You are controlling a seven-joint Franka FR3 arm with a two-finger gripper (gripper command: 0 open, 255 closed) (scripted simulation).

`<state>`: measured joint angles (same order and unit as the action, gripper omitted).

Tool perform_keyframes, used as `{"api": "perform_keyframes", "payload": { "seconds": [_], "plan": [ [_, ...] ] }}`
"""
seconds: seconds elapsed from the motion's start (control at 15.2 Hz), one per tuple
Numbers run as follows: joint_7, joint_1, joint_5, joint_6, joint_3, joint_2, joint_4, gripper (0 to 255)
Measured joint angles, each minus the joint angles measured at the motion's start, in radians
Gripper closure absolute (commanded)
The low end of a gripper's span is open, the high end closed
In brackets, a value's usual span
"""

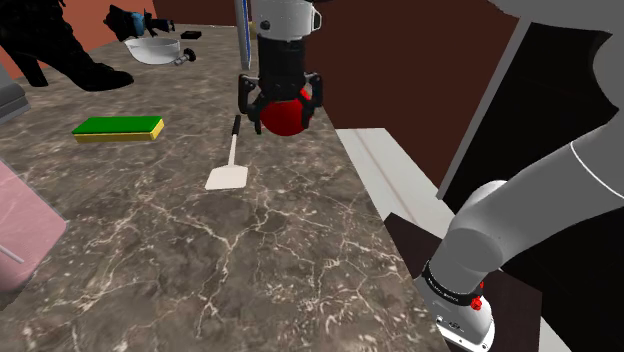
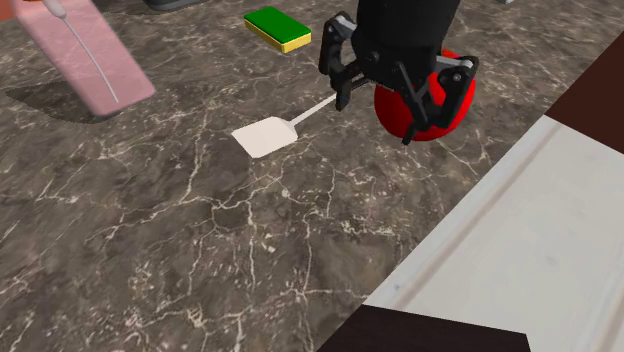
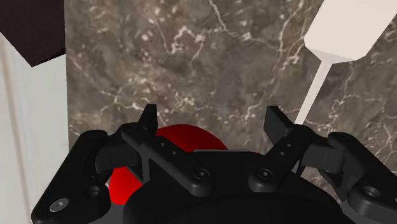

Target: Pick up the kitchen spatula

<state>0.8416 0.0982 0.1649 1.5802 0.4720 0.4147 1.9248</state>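
Dark marble counter (image 1: 250,260) carries the white spatula (image 1: 226,176), probably light and stiff, best taken by its thin handle, while the gripper (image 1: 279,104) hangs nearby, jaws apart, empty.

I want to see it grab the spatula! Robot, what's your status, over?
Gripper open, empty. Spatula flat on the counter, untouched, beside the gripper. Red ball right by the gripper, could crowd the grab.

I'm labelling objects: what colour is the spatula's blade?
The spatula's blade is plain white; the second exterior view shows it best.
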Motion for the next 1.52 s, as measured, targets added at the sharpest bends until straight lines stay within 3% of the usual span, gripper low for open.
{"api": "perform_keyframes", "payload": {
  "seconds": [0.46, 0.99, 1.06, 1.52],
  "plan": [
    [0.377, 0.034, -0.161, -0.037, 0.188, -0.31, -0.32, 0],
    [0.415, 0.033, -0.171, 0.05, 0.196, -0.322, -0.242, 0],
    [0.414, 0.033, -0.17, 0.055, 0.196, -0.321, -0.237, 255],
    [0.413, 0.033, -0.169, 0.06, 0.195, -0.319, -0.23, 255]
  ]
}}
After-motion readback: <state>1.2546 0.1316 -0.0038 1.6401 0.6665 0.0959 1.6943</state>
